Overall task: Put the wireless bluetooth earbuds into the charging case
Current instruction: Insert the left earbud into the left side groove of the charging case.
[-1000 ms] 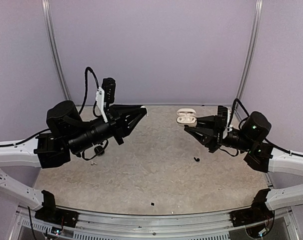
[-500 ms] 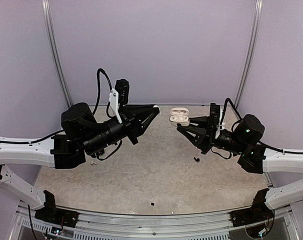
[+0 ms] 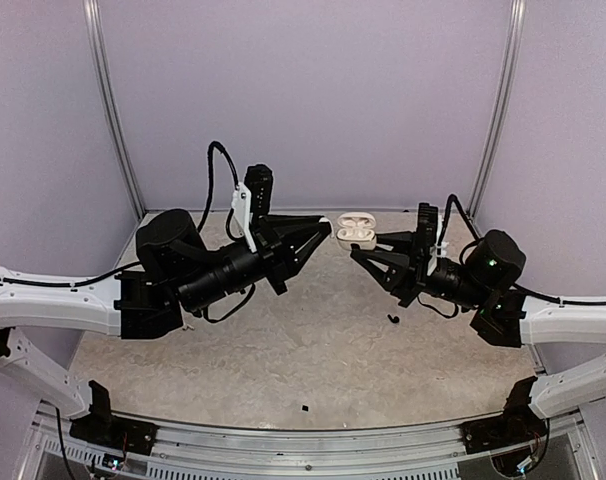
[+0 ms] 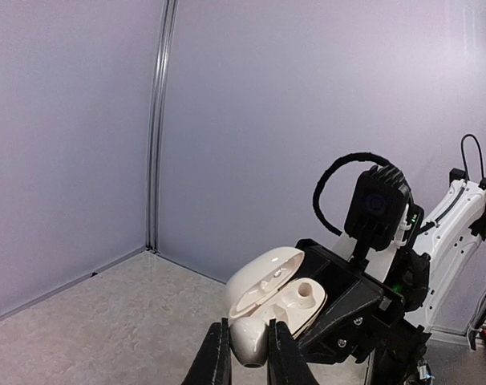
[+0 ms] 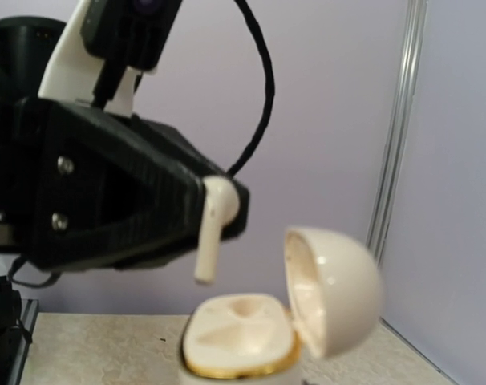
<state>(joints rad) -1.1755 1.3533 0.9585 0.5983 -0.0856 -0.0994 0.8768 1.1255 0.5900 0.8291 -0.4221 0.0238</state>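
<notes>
Earbud: a white earbud [image 5: 213,227] hangs in mid-air over the far centre of the table, stem pointing down, just left of the case and above its base.
Left gripper: the left gripper [image 3: 329,231] is closed on the earbud, which is pinched at the fingertips by its rounded head.
Risk, slip: the glossy earbud is held by a very small contact, so a nudge against the case rim would likely twist it or drop it.
Risk, misalignment: both items are held aloft, so any drift of either arm could put the stem beside its well.
Risk, lid: an approach from the far side would meet the raised lid [image 5: 333,289].
Charging case: the white charging case [image 3: 355,231] is open and hinged on the far side.
Case contents: a round empty well shows in the base from the left wrist view.
Right gripper: the right gripper [image 3: 361,249] is clamped on the case base from the right.
Table: the table [image 3: 283,350] carries a small dark item [image 3: 392,319] near the right arm.
</notes>
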